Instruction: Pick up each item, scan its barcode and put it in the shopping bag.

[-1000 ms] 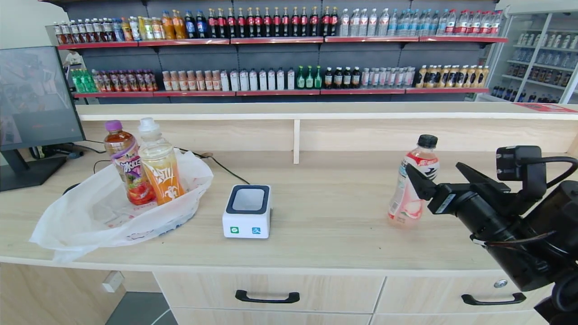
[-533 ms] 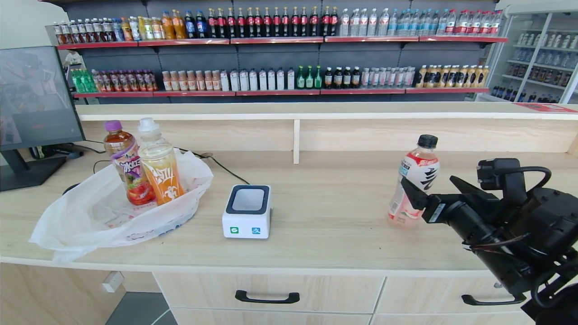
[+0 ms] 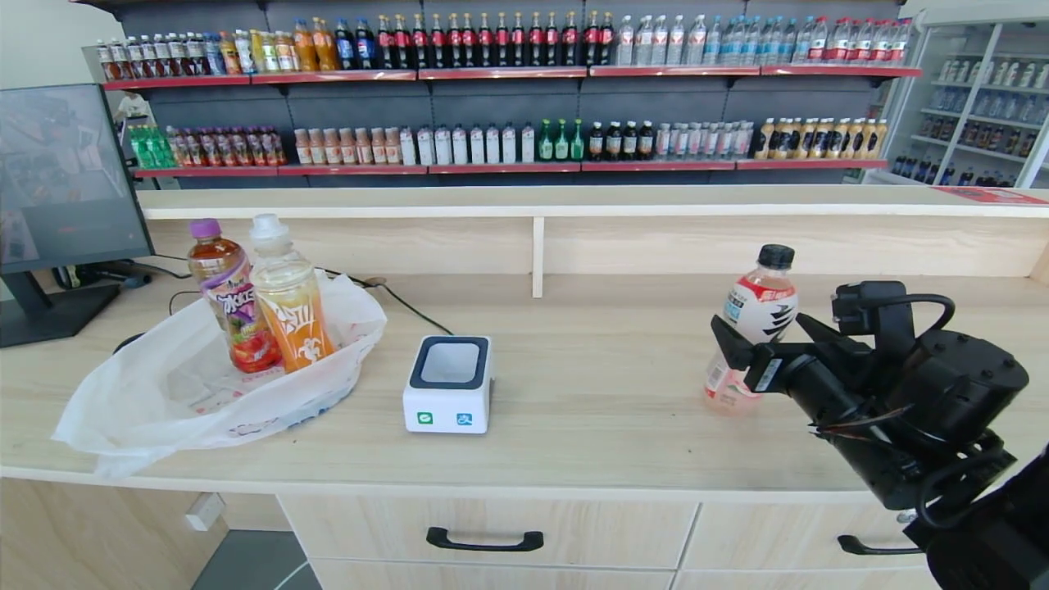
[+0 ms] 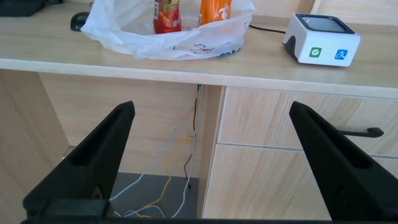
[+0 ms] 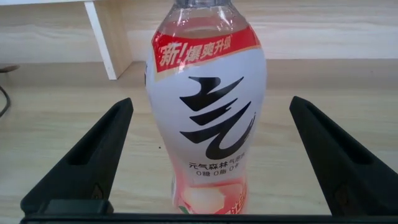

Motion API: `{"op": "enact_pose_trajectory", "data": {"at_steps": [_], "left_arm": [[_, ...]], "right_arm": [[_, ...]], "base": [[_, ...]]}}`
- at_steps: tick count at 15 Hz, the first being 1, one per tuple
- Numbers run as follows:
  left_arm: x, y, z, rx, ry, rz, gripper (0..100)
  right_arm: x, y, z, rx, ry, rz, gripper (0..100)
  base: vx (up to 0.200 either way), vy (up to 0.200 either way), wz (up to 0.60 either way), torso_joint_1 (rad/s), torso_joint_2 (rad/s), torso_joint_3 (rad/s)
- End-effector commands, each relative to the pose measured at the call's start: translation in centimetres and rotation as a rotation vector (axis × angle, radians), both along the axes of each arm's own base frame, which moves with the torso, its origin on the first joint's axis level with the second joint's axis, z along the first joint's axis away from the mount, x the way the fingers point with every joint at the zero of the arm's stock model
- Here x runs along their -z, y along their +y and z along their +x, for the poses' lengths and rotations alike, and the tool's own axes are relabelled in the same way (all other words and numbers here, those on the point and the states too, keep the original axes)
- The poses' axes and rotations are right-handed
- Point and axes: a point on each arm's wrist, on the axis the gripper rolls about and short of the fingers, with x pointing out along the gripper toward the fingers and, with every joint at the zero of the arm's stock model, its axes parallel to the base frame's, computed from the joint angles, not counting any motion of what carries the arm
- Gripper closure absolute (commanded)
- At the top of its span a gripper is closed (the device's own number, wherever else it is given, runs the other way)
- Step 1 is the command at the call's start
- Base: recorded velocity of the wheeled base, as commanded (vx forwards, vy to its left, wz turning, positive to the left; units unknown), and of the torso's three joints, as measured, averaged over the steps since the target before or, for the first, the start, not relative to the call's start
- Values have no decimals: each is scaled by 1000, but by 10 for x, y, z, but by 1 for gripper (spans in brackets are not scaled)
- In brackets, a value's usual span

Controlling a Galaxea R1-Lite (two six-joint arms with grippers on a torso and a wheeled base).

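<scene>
A pink drink bottle [image 3: 758, 299] with a black cap stands upright at the right of the wooden counter [image 3: 606, 410]. My right gripper [image 3: 762, 328] is open, one finger on each side of the bottle's lower half. The right wrist view has the bottle [image 5: 208, 124] centred between the spread fingers [image 5: 87, 168], label facing the camera. The white shopping bag [image 3: 164, 393] lies at the left with a purple-capped bottle [image 3: 232, 303] and an orange bottle [image 3: 291, 299] standing in it. The white scanner [image 3: 449, 383] sits mid-counter. My left gripper [image 4: 211, 109] hangs open below the counter edge, holding nothing.
A monitor [image 3: 57, 188] stands at the far left, with a black cable [image 3: 401, 303] running behind the bag. A raised ledge [image 3: 574, 205] closes the back of the counter. Drawers with black handles [image 3: 483, 539] are below the front edge. Drink shelves fill the background.
My right gripper has moved left and forward toward the pink bottle, so that its open fingers now flank it. The bottle, bag and scanner have stayed put.
</scene>
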Motion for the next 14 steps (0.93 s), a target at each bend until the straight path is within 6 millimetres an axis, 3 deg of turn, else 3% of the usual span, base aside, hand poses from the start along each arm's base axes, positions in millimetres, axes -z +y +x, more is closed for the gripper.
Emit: {"op": "enact_pose_trajectory", "data": {"at_steps": [1,14], "left_arm": [[0,0,0,-1,0,0,0],[0,0,0,-1,0,0,0]], "right_arm": [[5,1,5,2,14,-5,0],[16,7,23,4,27,-11,0]], "base": [[0,0,0,0,0,0],[0,0,0,0,0,0]]}}
